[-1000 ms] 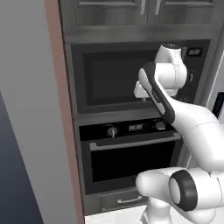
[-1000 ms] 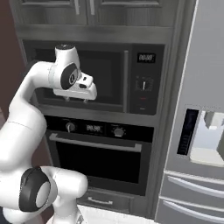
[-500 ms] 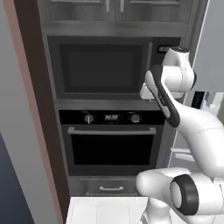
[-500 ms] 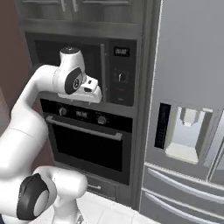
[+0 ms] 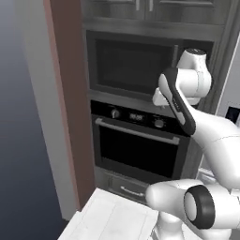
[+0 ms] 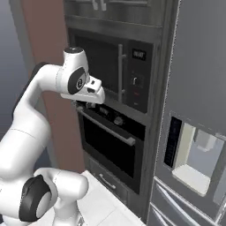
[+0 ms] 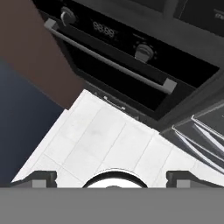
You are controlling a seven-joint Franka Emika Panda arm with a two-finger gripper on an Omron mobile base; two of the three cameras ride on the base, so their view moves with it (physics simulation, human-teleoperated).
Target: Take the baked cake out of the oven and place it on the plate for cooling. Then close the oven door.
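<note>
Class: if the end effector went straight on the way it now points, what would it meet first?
Probably the white floor before the oven; the open end effector points downward, though depth is unclear.

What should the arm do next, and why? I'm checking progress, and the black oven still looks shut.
Probably lower the open two-finger gripper toward the long silver bar handle of the black glass oven door. The door is closed, the gripper holds nothing, and it hangs above the handle, apart from it.
</note>
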